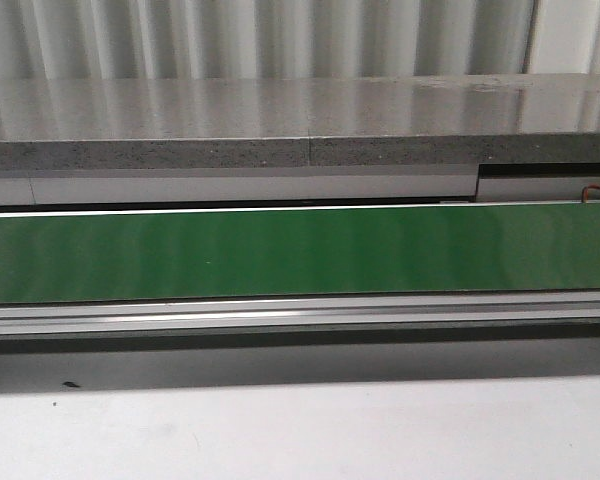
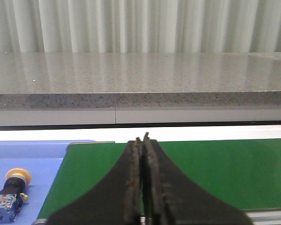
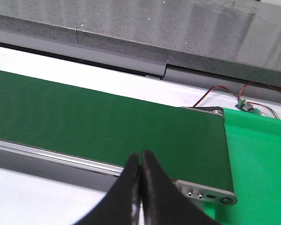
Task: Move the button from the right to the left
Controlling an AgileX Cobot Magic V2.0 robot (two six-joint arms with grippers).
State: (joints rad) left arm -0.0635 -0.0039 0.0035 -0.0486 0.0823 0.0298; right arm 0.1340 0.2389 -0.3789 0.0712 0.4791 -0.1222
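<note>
My left gripper [image 2: 142, 140] is clenched, its two dark fingers [image 2: 132, 178] pressed flat together with nothing between them, hovering over the green conveyor belt [image 2: 215, 168]. My right gripper [image 3: 141, 154] is pinched closed on nothing as well, above the near rail of the same belt, close to its right end roller [image 3: 210, 110].

The button [image 2: 9, 194] lies on its side on a blue surface [image 2: 33, 164] just past the belt's left end, as my left wrist camera shows it. Its round yellow cap [image 2: 18, 176] points away from me, a short dark body sits behind it, and a blue square contact block [image 2: 3, 207] with small pale screw points faces nearer. It rests flat and apart from my fingers, touching nothing but the blue surface.

From the front camera the belt runs bare across the whole width, with a grey speckled stone ledge [image 1: 300, 120] beyond it. Past the belt's right end lies a bright green mat [image 3: 257, 159], with red and black wires [image 3: 225, 91] running to a small circuit board [image 3: 247, 107].
</note>
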